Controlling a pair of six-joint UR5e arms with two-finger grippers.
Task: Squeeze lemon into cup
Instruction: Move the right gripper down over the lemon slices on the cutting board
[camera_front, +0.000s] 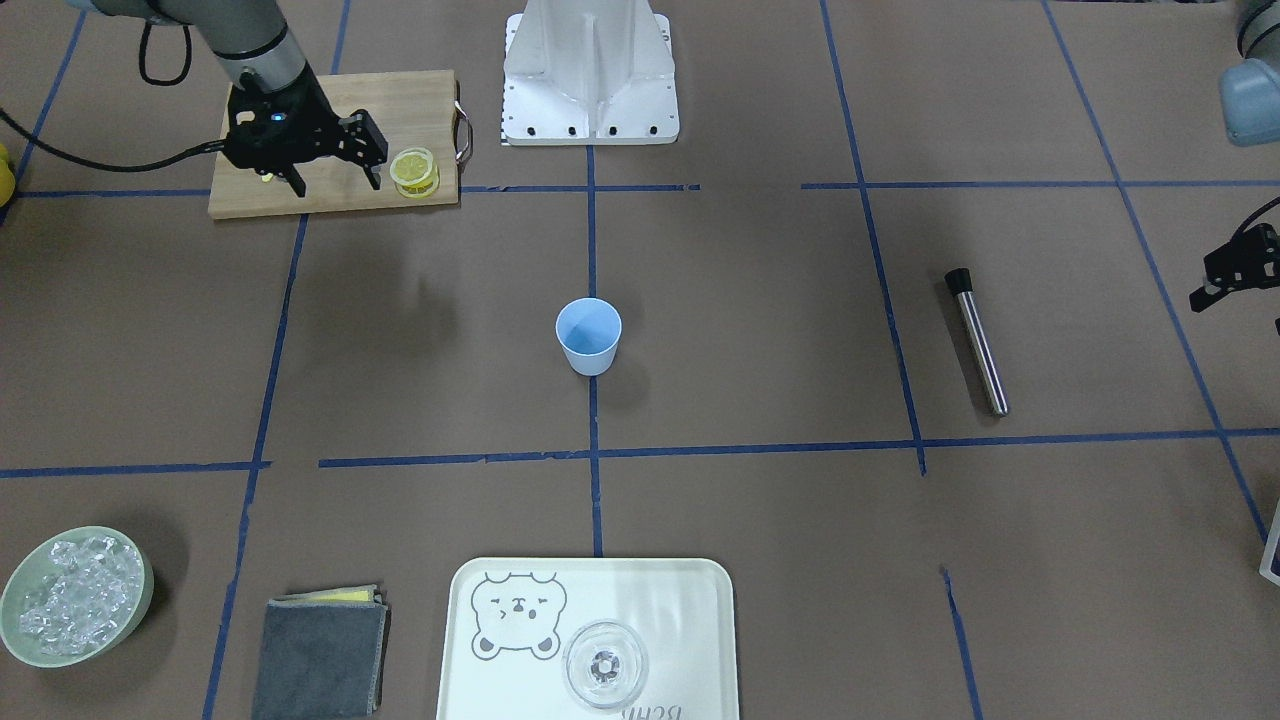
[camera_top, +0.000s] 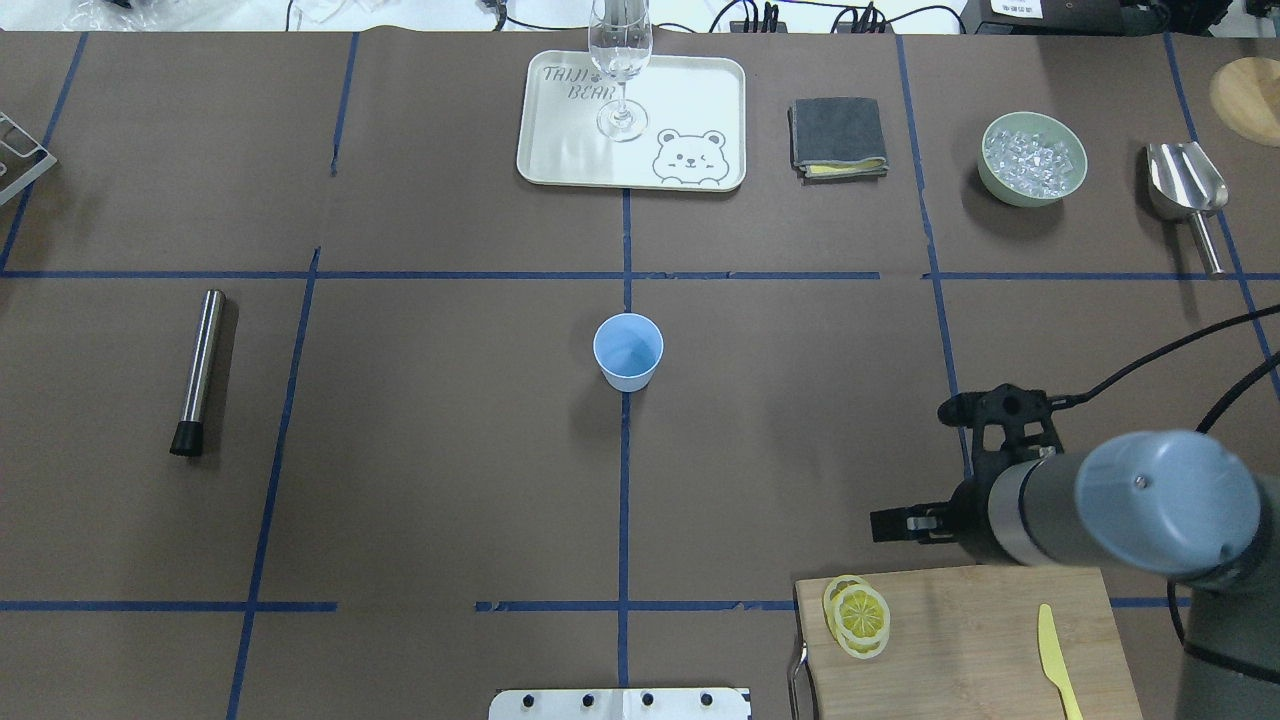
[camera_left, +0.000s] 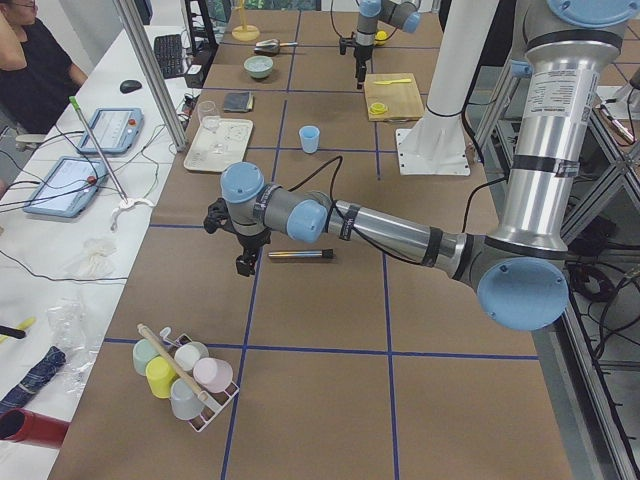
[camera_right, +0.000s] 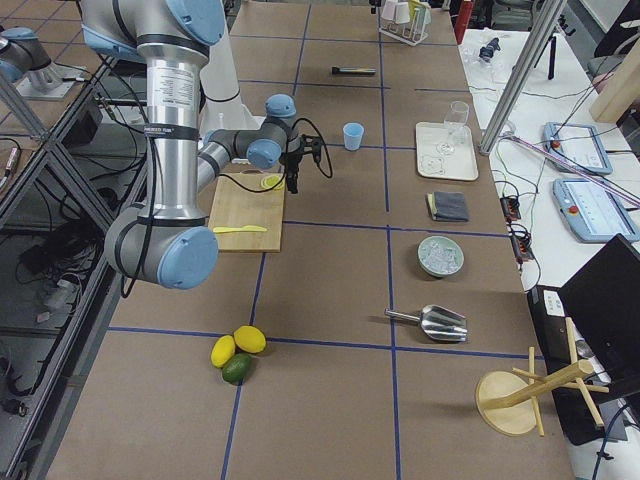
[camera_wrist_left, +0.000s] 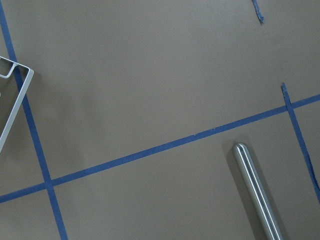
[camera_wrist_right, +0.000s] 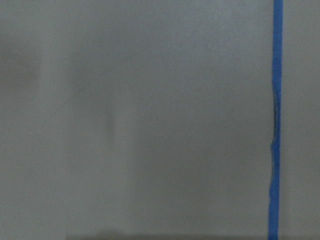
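**Operator:** Report the left end of the counter.

**Technician:** The left claw (camera_left: 240, 250) hangs above the brown paper-covered counter (camera_top: 420, 480), outboard of the brushed-steel rod with a black end cap (camera_top: 198, 370). The claw is wide open. The rod lies flat with open counter on all sides.

**Operator:** Report the centre.

**Technician:** The small light-blue tapered cup (camera_top: 628, 350) stands upright on the central blue tape line (camera_top: 624, 480). Open counter lies around it. The cream bear-print tray (camera_top: 560, 150) sits well apart, at the far edge.

**Operator:** Report the right side.

**Technician:** The right claw (camera_top: 910, 468) is spread wide and grips nothing. It hangs above the counter just past the far edge of the rectangular wooden cutting board (camera_top: 980, 650). The thin round lemon slices (camera_top: 858, 615) lie overlapped on the board, close to its left edge and the metal handle (camera_top: 797, 680). They are apart from the claw. The yellow plastic knife (camera_top: 1058, 660) lies flat, well apart from the slices. Open counter separates the board from the cup.
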